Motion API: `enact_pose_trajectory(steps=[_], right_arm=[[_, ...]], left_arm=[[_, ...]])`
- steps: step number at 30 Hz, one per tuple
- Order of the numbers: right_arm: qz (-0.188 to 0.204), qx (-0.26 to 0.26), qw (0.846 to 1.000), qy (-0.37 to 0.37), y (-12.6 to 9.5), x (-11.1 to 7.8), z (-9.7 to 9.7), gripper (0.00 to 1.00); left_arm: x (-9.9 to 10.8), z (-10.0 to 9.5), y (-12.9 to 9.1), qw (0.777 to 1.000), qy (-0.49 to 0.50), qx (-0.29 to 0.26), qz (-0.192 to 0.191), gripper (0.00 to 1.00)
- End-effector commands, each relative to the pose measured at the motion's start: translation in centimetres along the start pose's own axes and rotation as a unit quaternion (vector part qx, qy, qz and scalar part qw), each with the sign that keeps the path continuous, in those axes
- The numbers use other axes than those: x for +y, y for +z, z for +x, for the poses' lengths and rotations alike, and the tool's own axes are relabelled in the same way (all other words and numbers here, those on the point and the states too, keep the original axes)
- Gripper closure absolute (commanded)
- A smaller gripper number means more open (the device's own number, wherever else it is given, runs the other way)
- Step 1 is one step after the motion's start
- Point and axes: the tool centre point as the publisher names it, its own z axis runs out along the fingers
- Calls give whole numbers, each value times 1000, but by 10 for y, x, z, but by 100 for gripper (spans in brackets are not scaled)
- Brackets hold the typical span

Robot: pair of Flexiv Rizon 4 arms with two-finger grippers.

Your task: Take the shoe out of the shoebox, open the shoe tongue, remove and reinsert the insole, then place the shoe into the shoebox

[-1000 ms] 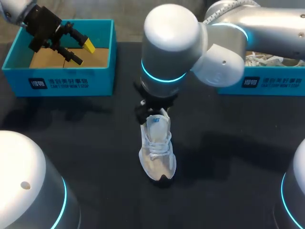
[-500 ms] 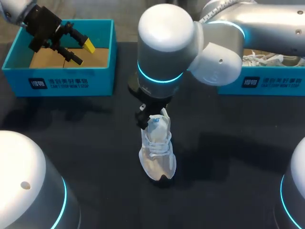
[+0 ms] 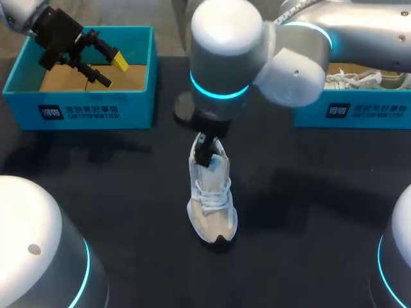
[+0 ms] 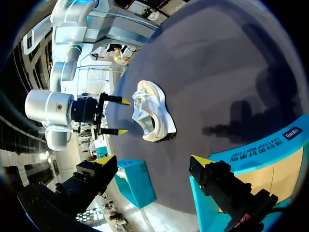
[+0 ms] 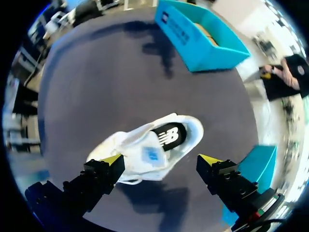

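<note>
Head view: right shoebox (image 3: 359,117) holds a spare shoe (image 3: 357,80); left gripper (image 3: 110,70) and right gripper (image 5: 161,159) both gape.

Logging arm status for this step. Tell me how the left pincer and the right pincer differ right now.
The left pincer hangs over the left shoebox, while the right pincer is above the white shoe at the middle of the table. The left pincer has nothing between its fingers; the right pincer's fingers point down at the shoe's opening. Both are open.

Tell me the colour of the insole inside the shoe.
The insole is black with white print; right wrist view shows it best.
</note>
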Motion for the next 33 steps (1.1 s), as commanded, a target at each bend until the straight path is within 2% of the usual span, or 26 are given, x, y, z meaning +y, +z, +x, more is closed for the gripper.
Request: enact_pose_trajectory(steps=[1,8,15,23,33], right_arm=[[32,26,992,-117,2,13,-20,0],[35,7,992,-124,18,27,-46,0],[30,-5,990,-138,36,39,-61,0],[32,-8,989,-147,55,34,-66,0],[34,-10,989,-144,94,27,-71,0]], left_arm=[[0,0,0,1000,0,1,0,0],[0,0,0,1000,0,1,0,0],[0,0,0,1000,0,1,0,0],[0,0,0,1000,0,1,0,0],[0,0,0,1000,0,1,0,0]])
